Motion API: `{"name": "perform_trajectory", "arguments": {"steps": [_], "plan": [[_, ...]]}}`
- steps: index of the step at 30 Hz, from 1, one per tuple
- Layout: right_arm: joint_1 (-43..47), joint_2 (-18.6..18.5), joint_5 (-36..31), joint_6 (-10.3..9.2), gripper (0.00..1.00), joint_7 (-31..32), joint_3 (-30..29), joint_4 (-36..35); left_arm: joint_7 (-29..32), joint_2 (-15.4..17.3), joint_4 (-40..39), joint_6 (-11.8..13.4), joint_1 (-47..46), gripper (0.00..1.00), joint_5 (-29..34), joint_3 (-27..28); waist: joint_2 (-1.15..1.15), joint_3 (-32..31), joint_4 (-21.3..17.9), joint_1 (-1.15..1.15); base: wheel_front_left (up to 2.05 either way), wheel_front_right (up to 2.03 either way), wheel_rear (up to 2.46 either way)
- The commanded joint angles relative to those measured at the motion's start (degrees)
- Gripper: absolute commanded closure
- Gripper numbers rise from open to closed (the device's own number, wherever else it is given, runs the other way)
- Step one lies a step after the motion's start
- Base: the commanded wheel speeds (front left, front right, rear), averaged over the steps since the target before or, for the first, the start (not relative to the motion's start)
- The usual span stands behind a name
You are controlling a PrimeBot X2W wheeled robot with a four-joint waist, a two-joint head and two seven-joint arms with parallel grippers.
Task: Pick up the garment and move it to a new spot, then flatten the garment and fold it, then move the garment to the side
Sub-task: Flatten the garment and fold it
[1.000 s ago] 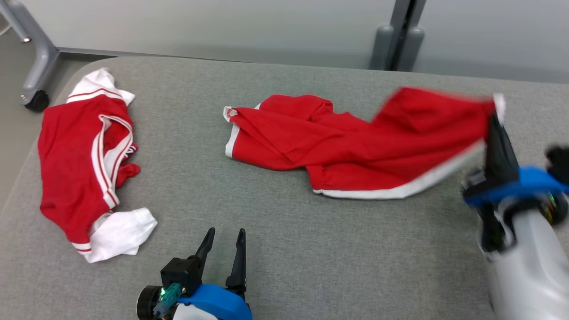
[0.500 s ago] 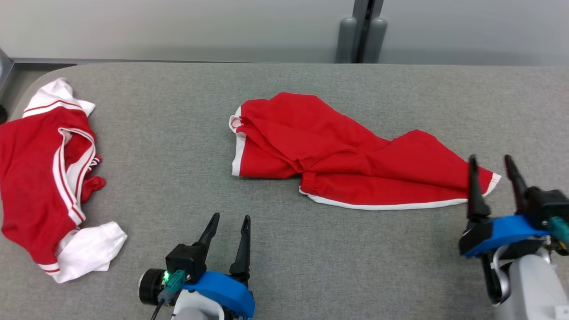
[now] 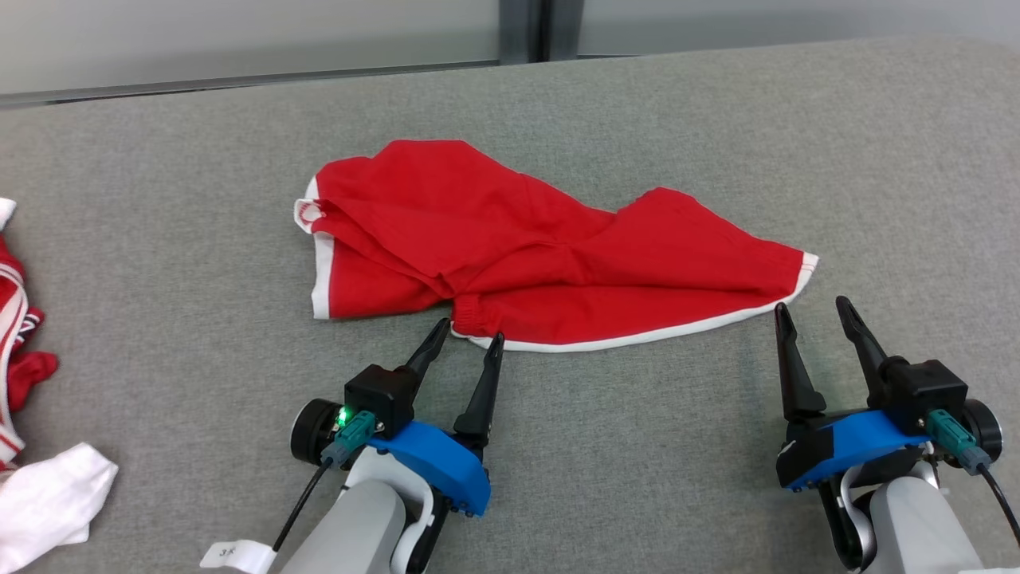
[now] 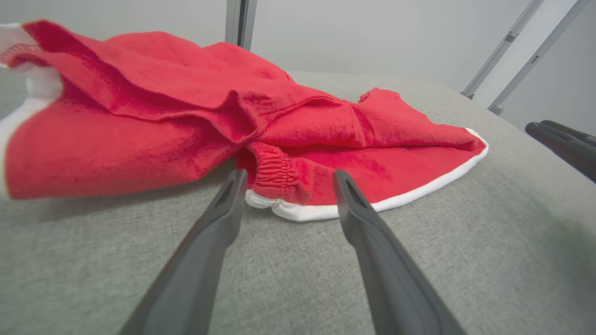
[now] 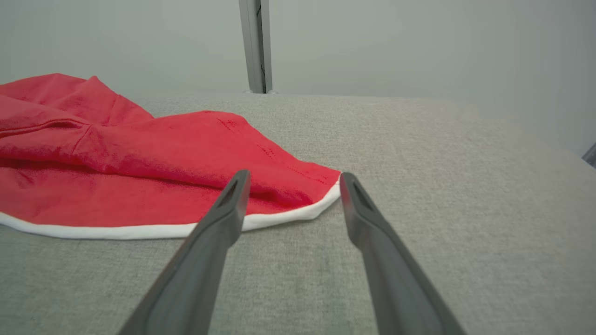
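Right now the red garment (image 3: 550,255) lies crumpled on the grey tabletop (image 3: 637,462), in the middle ahead of me, with its long axis running across from my left to my right. Its broad end faces left, where a white-trimmed opening (image 3: 317,263) shows, and it narrows toward the right into a single corner (image 3: 803,263) edged in white. A white hem (image 3: 637,339) runs along the near side, slanting a little away from me as it goes right. At the left end of that hem a gathered, elastic-looking bunch (image 4: 270,170) pokes toward me. My left hand (image 3: 472,329) sits low over the tabletop with its two dark fingers spread, pointing forward and slightly to the right, one tip on each side of that bunch. I cannot tell whether the tips touch the cloth, and nothing is pinched between them. My right hand (image 3: 811,304) is well apart from the left, also low and with its fingers spread and empty, pointing forward. Its tips stop just short of the garment's right corner, so the corner lies just beyond the gap between them. Both pale forearms come up from the bottom edge of the head view, the blue wrist pieces turned slightly toward each other. Far to my left lies another red and white garment (image 3: 20,351), with a white piece of cloth (image 3: 48,498) near it.
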Motion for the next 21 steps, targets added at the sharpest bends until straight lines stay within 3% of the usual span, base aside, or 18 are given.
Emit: {"name": "perform_trajectory", "arguments": {"steps": [1, 7, 13, 15, 16, 21], "plan": [[-0.3, 0.1, 0.5, -0.02, 0.0, -0.2, 0.2, -0.2, -0.2, 0.1, 1.9, 0.6, -1.6, 0.0, -0.6, 0.0, 0.0, 0.7, -1.1, 0.0, 0.0, 0.0, 0.0], [-0.8, 0.2, 1.2, -0.01, 0.0, -0.2, 0.7, -0.7, -0.2, 0.1, 4.7, 1.4, -3.1, 0.0, -2.0, 1.8, 0.0, 2.1, -2.9, 0.0, 0.0, 0.0, 0.0], [-1.7, 0.2, 1.6, -0.02, 0.0, -0.2, 1.5, -0.5, -0.2, 0.1, 4.9, 0.1, -3.8, 0.0, -1.8, 2.9, 0.0, 2.8, -3.5, 0.0, 0.0, 0.0, 0.0], [-1.8, 0.2, 1.9, -0.01, 0.0, -0.2, 1.8, -0.3, -0.2, 0.1, 5.5, -0.2, -4.1, 0.89, -1.7, 2.7, 0.0, 2.7, -3.5, 0.0, 0.0, 0.0, 0.0], [-1.8, 0.2, 2.1, -0.02, 0.0, -0.2, 2.0, -0.3, -0.2, 0.1, 5.7, -0.5, -4.1, 1.0, -2.0, 2.7, 0.0, 2.5, -3.4, 0.0, 0.0, 0.0, 0.0], [-0.1, 0.2, 2.5, -0.01, 0.0, -0.2, 1.9, 0.0, -0.2, 0.1, 4.4, -0.8, -2.0, 1.0, -2.7, 4.1, 0.0, 0.2, -0.9, 0.0, 0.0, 0.0, 0.0]]}}
